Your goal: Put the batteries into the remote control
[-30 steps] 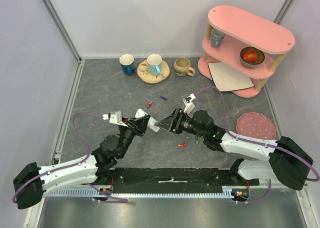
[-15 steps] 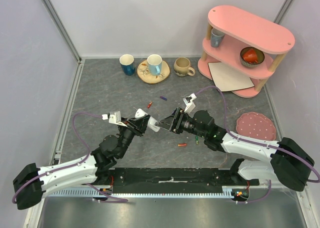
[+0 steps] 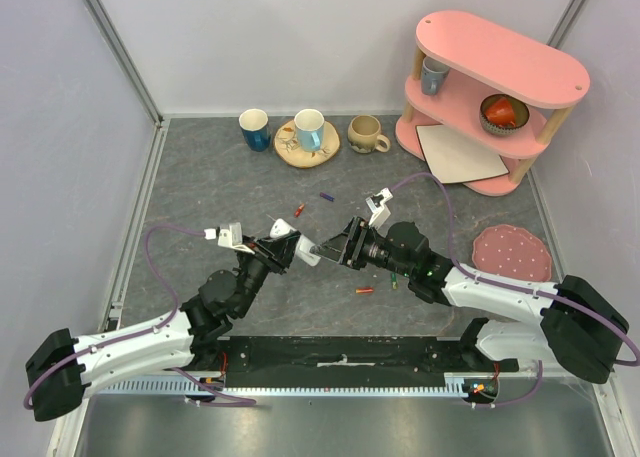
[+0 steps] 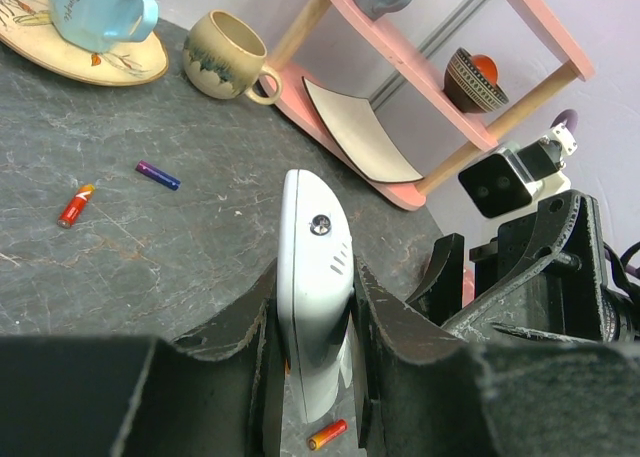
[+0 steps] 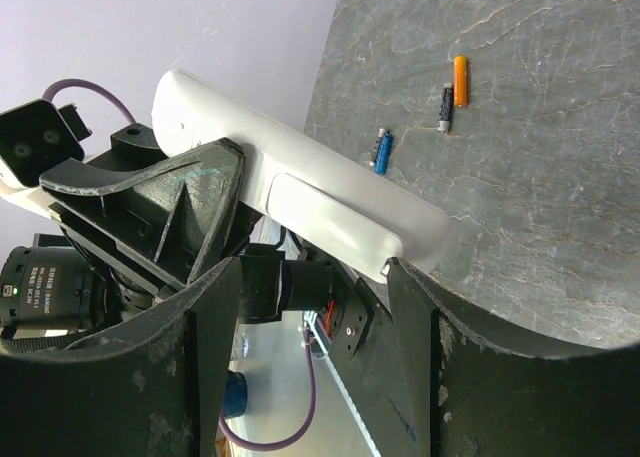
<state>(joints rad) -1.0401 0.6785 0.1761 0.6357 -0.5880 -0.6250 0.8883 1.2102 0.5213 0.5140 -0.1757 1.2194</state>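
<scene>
The remote (image 4: 312,297) hung above the worktop (image 3: 200,187), pinched in the left jaws; the right jaws stood wide around its end. Closing off-centre could twist it loose; batteries (image 3: 365,290) lay below.

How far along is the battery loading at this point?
Done: the remote is off the table, clamped in the left gripper. In hand: the open right gripper sits at its far end; the back cover looks shut. Left: the batteries lie loose on the table, none visibly loaded.
</scene>
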